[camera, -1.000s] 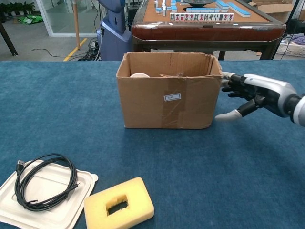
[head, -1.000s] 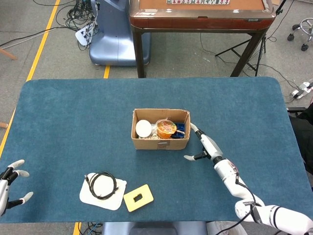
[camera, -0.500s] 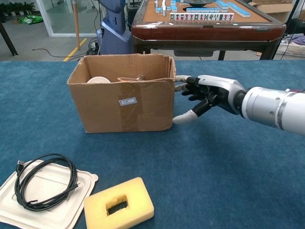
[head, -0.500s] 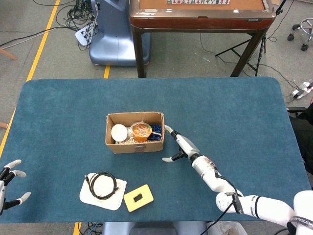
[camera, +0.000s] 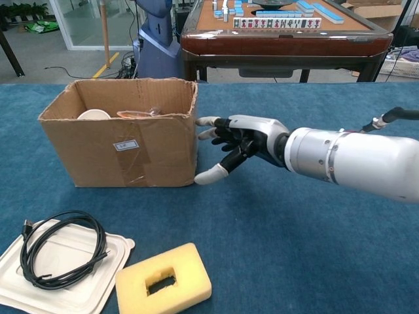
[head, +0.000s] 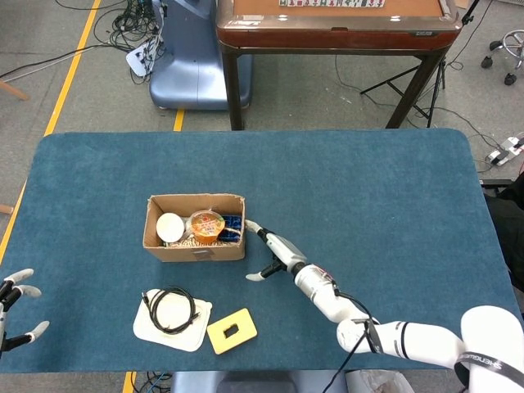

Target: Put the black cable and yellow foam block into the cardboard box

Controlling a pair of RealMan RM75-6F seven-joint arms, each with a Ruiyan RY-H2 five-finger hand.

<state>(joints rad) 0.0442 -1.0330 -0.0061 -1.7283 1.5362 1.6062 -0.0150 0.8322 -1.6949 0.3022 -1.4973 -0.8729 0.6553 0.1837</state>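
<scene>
A cardboard box (head: 195, 238) (camera: 124, 146) stands on the blue table, holding a white cup, an orange-lidded bowl and something blue. My right hand (head: 270, 251) (camera: 229, 144) lies open against the box's right side, fingers spread and touching the wall. A coiled black cable (head: 170, 309) (camera: 60, 256) lies on a white tray (head: 192, 331) (camera: 88, 294) at the front left. Just right of the tray lies the yellow foam block (head: 231, 330) (camera: 163, 281), with a small dark slot. My left hand (head: 15, 309) hovers open at the far left edge, empty.
A wooden mahjong table (head: 337, 24) (camera: 285, 33) and a blue machine base (head: 188, 57) stand beyond the table's far edge. Cables lie on the floor at the back left.
My right hand has slid the cardboard box leftward across the table, from centre to left of centre. The cable, tray and foam block have not moved.
</scene>
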